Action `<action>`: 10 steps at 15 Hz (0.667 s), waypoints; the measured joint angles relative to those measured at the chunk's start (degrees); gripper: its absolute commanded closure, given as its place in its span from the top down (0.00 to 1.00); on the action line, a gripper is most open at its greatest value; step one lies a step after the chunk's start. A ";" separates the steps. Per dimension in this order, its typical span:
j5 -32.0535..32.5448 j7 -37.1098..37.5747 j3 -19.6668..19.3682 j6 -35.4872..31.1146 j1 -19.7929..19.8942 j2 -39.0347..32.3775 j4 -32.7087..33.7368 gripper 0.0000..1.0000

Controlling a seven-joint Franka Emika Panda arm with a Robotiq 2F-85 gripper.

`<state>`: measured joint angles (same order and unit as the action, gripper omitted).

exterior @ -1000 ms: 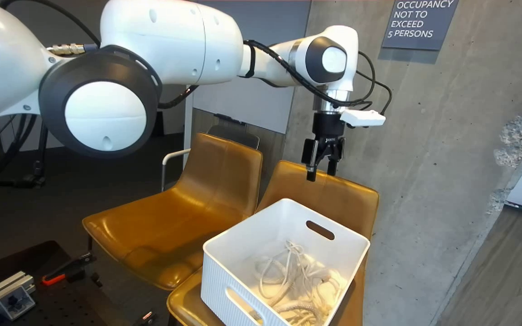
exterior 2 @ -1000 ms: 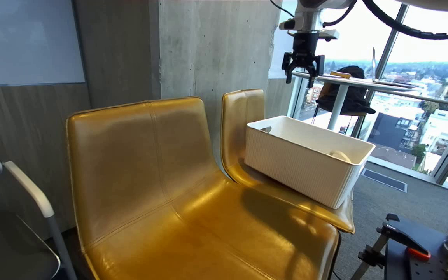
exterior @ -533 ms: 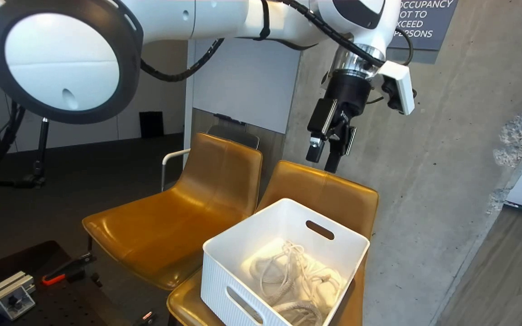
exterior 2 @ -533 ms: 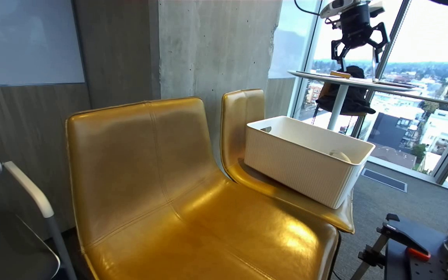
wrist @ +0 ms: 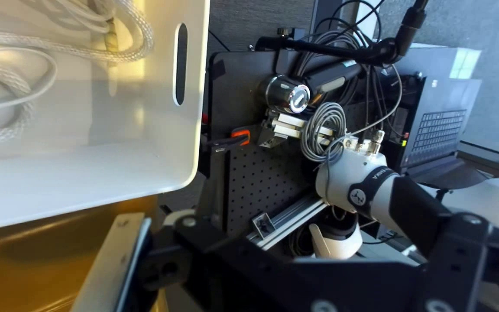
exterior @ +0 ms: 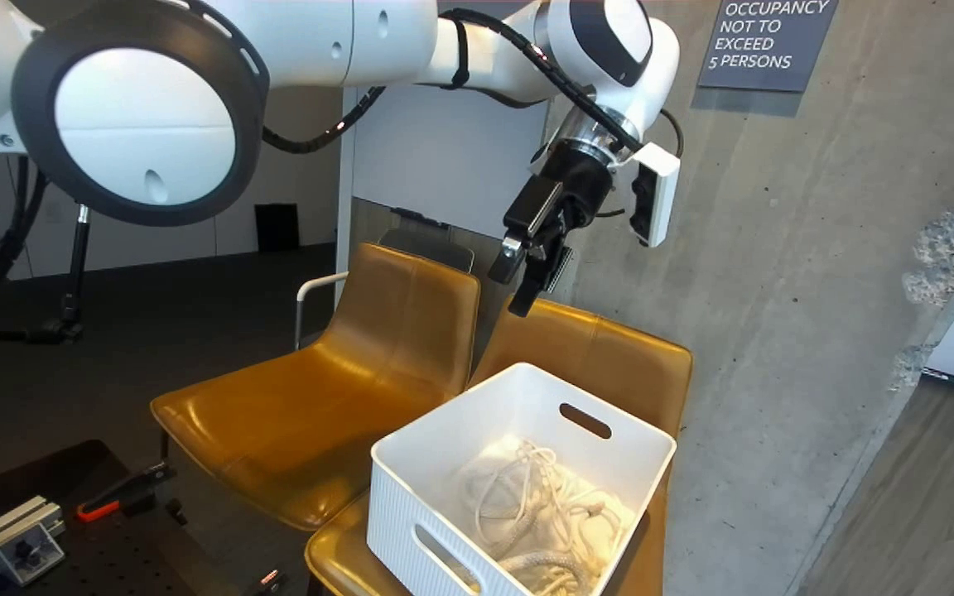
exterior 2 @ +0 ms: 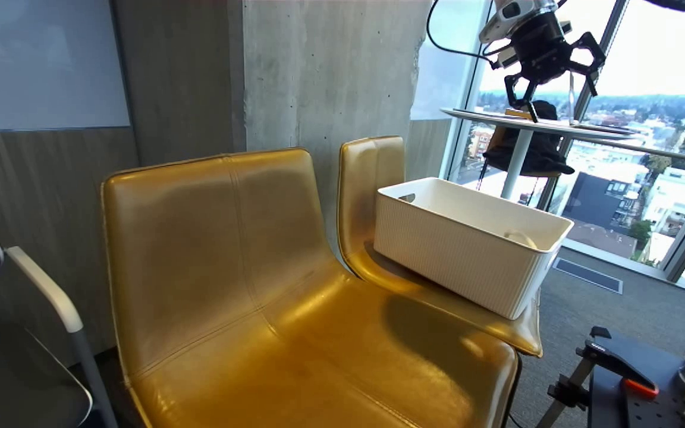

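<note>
Wrist view cuts off the bin (wrist: 158,134) and cords (wrist: 121,56).

The place looked like an office meeting room: at the upper right of an exterior view, a sign (exterior: 763,45) capped occupancy at 5 persons. In an exterior view, a whiteboard (exterior 2: 39,65) took the upper left, and a table (exterior 2: 556,128) stood by tall windows (exterior 2: 657,95) at the right.
</note>
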<state>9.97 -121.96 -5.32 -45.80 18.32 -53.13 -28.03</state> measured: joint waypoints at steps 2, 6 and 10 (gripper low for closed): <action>0.03 -1.70 -0.13 0.00 0.02 0.64 -5.32 1.00; 1.31 -6.45 -0.82 0.01 1.04 2.58 -14.67 1.00; 2.33 -9.91 -0.95 -0.01 1.65 5.25 -21.15 1.00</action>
<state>12.31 -131.87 -6.28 -45.80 19.97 -47.89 -49.17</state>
